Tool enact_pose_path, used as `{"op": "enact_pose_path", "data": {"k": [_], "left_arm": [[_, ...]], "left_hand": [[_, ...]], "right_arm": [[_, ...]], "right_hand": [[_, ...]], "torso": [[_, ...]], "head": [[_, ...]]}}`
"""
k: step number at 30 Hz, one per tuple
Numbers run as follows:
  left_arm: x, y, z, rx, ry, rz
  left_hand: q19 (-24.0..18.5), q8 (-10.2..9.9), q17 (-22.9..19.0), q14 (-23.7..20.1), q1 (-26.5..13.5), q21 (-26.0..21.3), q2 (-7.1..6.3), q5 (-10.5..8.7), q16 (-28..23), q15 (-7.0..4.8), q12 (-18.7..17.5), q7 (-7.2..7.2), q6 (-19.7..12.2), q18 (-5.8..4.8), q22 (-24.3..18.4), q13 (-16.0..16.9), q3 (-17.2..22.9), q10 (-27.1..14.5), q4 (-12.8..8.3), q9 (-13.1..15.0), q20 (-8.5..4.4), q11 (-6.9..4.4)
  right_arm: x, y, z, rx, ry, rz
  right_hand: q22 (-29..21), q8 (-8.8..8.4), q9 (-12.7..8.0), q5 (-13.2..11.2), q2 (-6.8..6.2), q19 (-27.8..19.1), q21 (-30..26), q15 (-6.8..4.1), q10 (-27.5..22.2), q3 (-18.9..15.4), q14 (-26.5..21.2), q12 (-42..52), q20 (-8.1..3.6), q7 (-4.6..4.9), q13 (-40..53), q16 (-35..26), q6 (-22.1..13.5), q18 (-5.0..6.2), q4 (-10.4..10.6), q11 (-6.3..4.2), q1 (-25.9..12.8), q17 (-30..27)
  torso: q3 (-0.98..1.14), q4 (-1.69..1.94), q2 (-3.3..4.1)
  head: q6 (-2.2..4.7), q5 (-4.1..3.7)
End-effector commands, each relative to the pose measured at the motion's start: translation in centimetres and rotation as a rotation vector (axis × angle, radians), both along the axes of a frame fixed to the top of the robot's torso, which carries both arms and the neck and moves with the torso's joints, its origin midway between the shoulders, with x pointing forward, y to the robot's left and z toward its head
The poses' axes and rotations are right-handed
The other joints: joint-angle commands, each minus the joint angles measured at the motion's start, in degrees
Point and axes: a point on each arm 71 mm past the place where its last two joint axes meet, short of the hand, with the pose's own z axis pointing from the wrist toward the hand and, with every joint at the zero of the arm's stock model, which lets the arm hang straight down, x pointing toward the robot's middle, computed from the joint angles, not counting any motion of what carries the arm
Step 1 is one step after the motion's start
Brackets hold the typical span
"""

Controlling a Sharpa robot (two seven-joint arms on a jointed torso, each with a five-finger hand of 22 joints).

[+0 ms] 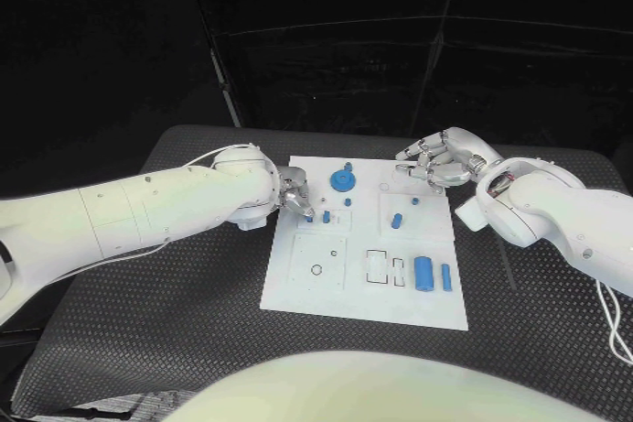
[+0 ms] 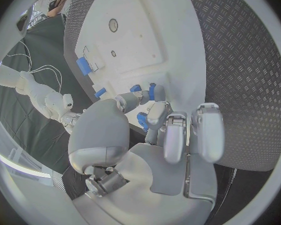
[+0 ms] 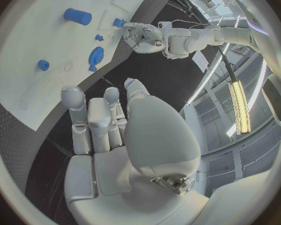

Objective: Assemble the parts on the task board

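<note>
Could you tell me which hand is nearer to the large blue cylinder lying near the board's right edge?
Neither by much; probably the right hand, hovering beyond the white task board's far right corner. The left hand is at its left edge, across from the large blue cylinder.

Black surface point(image 1: 172, 294) carrying the white task board point(image 1: 330, 285)

The surface has a raised tread pattern and rounded corners. The task board lies flat near its middle, a long rectangle running from the far side toward the near edge. Bare surface shows on both sides of the task board and along its near end.
</note>
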Motion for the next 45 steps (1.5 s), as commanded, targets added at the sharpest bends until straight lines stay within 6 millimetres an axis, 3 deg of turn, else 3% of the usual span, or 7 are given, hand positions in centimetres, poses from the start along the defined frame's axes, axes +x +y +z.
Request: {"op": "enact_pose_path", "data": {"k": [1, 14, 21, 29, 39, 42, 45], "left_arm": [[-0.61, -0.23, -1.39, 0.033, 0.069, -0.029], [-0.23, -0.11, -1.59, 0.038, 0.071, -0.017], [-0.05, 0.14, -1.65, 0.034, 0.071, -0.003], [0.02, 0.1, -1.73, 0.015, 0.084, 0.008], [0.06, 0.01, -1.74, -0.007, 0.093, 0.022], [0.07, -0.02, -1.75, -0.01, 0.094, 0.024], [0.09, -0.04, -1.75, -0.012, 0.094, 0.026]], "left_hand": [[0.76, -0.23, 15.09, 5.95, 0.47, -0.01, 0.41, 0.36, 0.18, -0.26, 0.28, -0.34, 0.67, -0.53, 6.98, 0.1, 2.5, 2.01, -2.55, -0.05, -0.23, -1.51], [0.69, -0.39, 15.09, 5.95, 0.26, -0.15, 1.25, 0.48, 0.18, -0.26, 0.17, -0.36, 0.74, -0.49, 6.9, -0.01, 2.21, 1.99, -1.76, -0.22, -0.23, -1.51], [0.69, -0.13, 15.09, 5.95, -1.38, -0.22, 2.23, 0.37, 0.18, -0.32, 0.48, -0.64, 1.28, -0.5, 6.94, 0.42, 0.62, 2.23, -0.13, -0.13, -0.25, -1.65], [0.69, 0.04, 15.09, 5.95, -4.75, -0.41, 2.74, 0.06, 0.18, -0.6, 0.85, -1.22, 1.96, -0.49, 6.96, 0.85, -6.88, 2.34, 3.56, -0.02, -0.48, -2.04], [0.71, -0.48, 15.09, 5.95, -5.12, -0.68, 3.75, 0.12, 0.18, -0.77, 0.89, -1.41, 2.39, -0.47, 6.96, 0.95, -14.61, 2.12, 6.07, -0.35, -0.67, -2.15], [0.69, -0.59, 15.09, 5.95, -3.78, -0.76, 4.0, 0.27, 0.18, -0.83, 0.8, -1.53, 2.26, -0.45, 6.93, 0.86, -15.14, 2.01, 5.35, -0.37, -0.74, -2.26], [0.65, -0.78, 15.09, 5.95, -0.57, -0.89, 4.64, 0.56, 0.18, -0.98, 0.56, -1.65, 1.81, -0.41, 6.88, 0.65, -14.22, 1.79, 3.18, -0.38, -0.85, -2.41]], "right_arm": [[-0.01, 0.14, 0.14, 0.006, -0.003, 0.01], [0.02, 0.21, 0.12, 0.007, -0.002, 0.011], [0.02, 0.2, 0.11, 0.007, -0.002, 0.011], [0.03, 0.23, 0.1, 0.007, -0.002, 0.011], [0.04, 0.23, 0.1, 0.007, -0.002, 0.011], [0.04, 0.23, 0.1, 0.007, -0.002, 0.011], [0.04, 0.24, 0.09, 0.007, -0.002, 0.011]], "right_hand": [[-0.07, 0.29, -0.04, 0.36, 0.18, -0.31, -0.2, 0.04, -0.21, -0.05, 0.17, 0.25, 0.08, 0.07, 0.08, -0.28, -0.35, 0.8, 0.28, -0.11, -0.52, 0.1], [-0.07, 0.29, -0.04, 0.36, 0.18, -0.31, -0.2, 0.04, -0.21, -0.05, 0.17, 0.25, 0.08, 0.07, 0.08, -0.28, -0.35, 0.8, 0.28, -0.11, -0.52, 0.1], [-0.13, 0.37, -0.03, 0.49, 0.18, -0.31, -0.28, 0.03, -0.33, 0.04, 0.16, 0.18, 0.07, 0.06, -0.08, -0.46, -0.33, 0.81, 0.38, -0.13, -0.52, 0.01], [-0.13, 0.37, -0.03, 0.49, 0.18, -0.31, -0.28, 0.03, -0.33, 0.04, 0.16, 0.18, 0.07, 0.06, -0.08, -0.46, -0.33, 0.81, 0.38, -0.13, -0.52, 0.01], [-0.13, 0.37, -0.03, 0.49, 0.18, -0.31, -0.28, 0.03, -0.33, 0.04, 0.16, 0.18, 0.07, 0.06, -0.08, -0.46, -0.33, 0.81, 0.38, -0.13, -0.52, 0.01], [-0.13, 0.37, -0.03, 0.49, 0.18, -0.31, -0.28, 0.03, -0.33, 0.04, 0.16, 0.18, 0.07, 0.06, -0.08, -0.46, -0.33, 0.81, 0.38, -0.13, -0.52, 0.01], [-0.13, 0.37, -0.03, 0.49, 0.18, -0.31, -0.28, 0.03, -0.33, 0.04, 0.16, 0.18, 0.07, 0.06, -0.08, -0.46, -0.33, 0.81, 0.38, -0.13, -0.52, 0.01]], "torso": [[0.01, -0.02, 0.01], [-0.02, 0.04, -0.01], [-0.04, 0.07, -0.04], [-0.02, 0.05, -0.02], [0.01, 0.05, -0.02], [0.01, 0.07, -0.01], [0.01, 0.05, -0.02]], "head": [[0.01, -0.16], [0.01, -0.17], [0.01, -0.21], [0.01, -0.24], [0.01, -0.29], [0.01, -0.28], [0.01, -0.29]]}}
